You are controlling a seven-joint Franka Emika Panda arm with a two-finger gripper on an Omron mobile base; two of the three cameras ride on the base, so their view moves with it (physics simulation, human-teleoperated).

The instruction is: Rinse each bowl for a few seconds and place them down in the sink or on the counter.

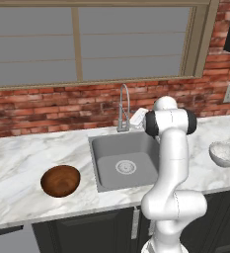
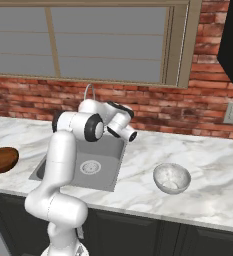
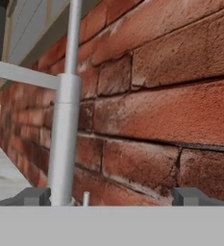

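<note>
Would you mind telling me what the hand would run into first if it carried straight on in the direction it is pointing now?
Most likely the brick wall behind the sink. The open hand faces it at a slant, with the faucet stem left of centre, just inside the left fingertip; depth there is unclear.

Two bowls, one sink, one faucet.

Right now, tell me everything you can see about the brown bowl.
The brown bowl is round, dark reddish-brown with a wood-like grain and a deep, darker inside. It sits upright and empty on the white marble-look counter, left of the sink, apart from the basin's edge. Nothing touches it but the counter. In the right base view it shows at the far left edge, partly cut off.
</note>
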